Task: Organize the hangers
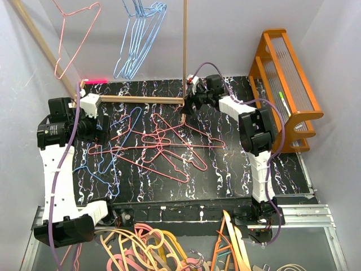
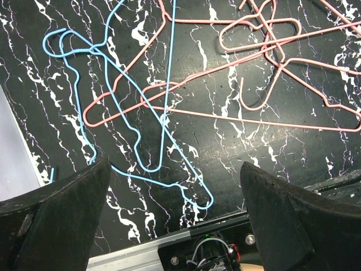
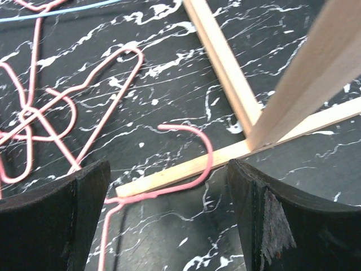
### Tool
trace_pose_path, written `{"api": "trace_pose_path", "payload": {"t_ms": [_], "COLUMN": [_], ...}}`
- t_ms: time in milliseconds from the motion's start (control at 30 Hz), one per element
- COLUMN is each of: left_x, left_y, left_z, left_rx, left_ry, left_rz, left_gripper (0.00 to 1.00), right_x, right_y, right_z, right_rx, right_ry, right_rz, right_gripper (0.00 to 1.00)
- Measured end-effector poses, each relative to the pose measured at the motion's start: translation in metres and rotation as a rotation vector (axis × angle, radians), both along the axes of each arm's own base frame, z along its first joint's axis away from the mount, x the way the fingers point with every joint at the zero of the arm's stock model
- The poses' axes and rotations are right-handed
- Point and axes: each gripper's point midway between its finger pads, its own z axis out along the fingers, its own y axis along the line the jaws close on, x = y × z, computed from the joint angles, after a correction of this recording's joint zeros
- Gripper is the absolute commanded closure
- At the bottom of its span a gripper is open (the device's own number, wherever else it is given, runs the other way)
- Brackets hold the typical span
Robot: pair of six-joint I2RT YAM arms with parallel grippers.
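Observation:
One pink hanger (image 1: 76,34) and several light blue hangers (image 1: 138,39) hang from the wooden rack at the back. On the black marble table (image 1: 237,164) lie tangled pink hangers (image 1: 169,144) (image 2: 254,62) and blue hangers (image 1: 113,147) (image 2: 141,113). My left gripper (image 1: 104,129) (image 2: 175,214) hovers open over the blue ones near the table's front, holding nothing. At the rack's foot my right gripper (image 1: 189,107) (image 3: 169,214) is open. Between its fingers lies a pink hanger's hook (image 3: 192,152), draped over the wooden foot strip (image 3: 186,166), and they do not touch it.
The rack's upright post (image 1: 185,45) and foot bar (image 1: 141,100) stand close to my right gripper. An orange wooden stand (image 1: 285,84) occupies the right side. Thicker orange, pink and cream hangers (image 1: 146,248) lie below the table's front rail (image 2: 141,254).

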Motion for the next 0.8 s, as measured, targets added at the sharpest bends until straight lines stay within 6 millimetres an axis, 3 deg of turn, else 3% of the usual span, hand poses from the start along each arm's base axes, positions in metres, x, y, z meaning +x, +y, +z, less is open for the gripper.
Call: {"api": "trace_pose_path", "payload": {"t_ms": [100,267,433,633,800], "left_x": [0.001,0.002,0.004,0.007,0.007], "left_y": [0.0,0.0,-0.001,0.0,0.0], "left_z": [-0.001,-0.003,-0.006,-0.01,-0.01], "left_rx": [-0.001,0.0,-0.006,-0.007,-0.007], "left_ry": [0.006,0.011,0.025,0.039,0.041], "left_rz": [-0.004,-0.01,-0.015,-0.02,-0.021], "left_gripper": [0.03,0.03,0.03,0.03,0.03], "right_x": [0.011,0.018,0.021,0.025,0.026], "right_y": [0.0,-0.003,-0.005,-0.006,-0.006], "right_z": [-0.002,-0.024,-0.037,-0.044,-0.044], "right_rx": [0.009,-0.016,-0.036,-0.046,-0.046], "right_ry": [-0.009,0.02,0.031,0.038,0.037], "right_rz": [-0.037,-0.079,-0.1,-0.116,-0.116], "right_gripper": [0.12,0.12,0.21,0.43,0.75]}}
